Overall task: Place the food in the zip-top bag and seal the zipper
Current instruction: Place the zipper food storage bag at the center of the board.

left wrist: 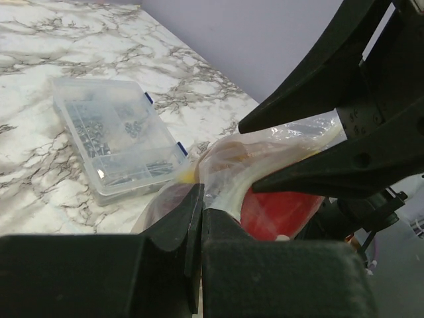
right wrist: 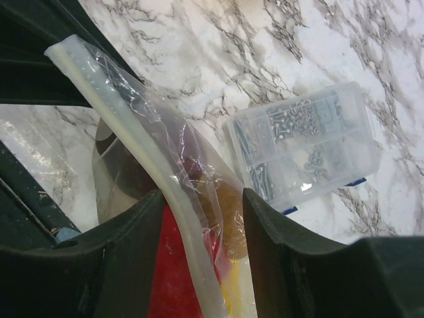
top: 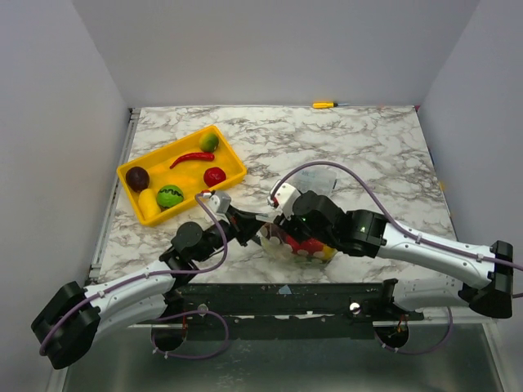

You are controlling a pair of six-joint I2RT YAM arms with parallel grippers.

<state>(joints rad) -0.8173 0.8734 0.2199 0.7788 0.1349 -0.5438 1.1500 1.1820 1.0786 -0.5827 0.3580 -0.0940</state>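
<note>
The zip-top bag (top: 304, 247) lies near the table's front edge with red and yellow food inside. My left gripper (top: 255, 231) is shut on the bag's rim, seen in the left wrist view (left wrist: 201, 207). My right gripper (top: 292, 217) is open, and its jaws straddle the whitish zipper (right wrist: 177, 199) without pressing it (right wrist: 202, 222). The right fingers (left wrist: 311, 93) also show in the left wrist view, either side of the bag's rim. More food sits in the yellow tray (top: 233, 159): a red chili (top: 192, 158), a green piece (top: 209, 142), a red piece (top: 215, 176) and a dark purple piece (top: 137, 177).
A clear plastic box of screws (top: 323, 178) sits just behind the bag; it also shows in both wrist views (left wrist: 112, 136) (right wrist: 301, 146). A yellow screwdriver (top: 324, 104) lies at the back edge. Walls close in the table on three sides.
</note>
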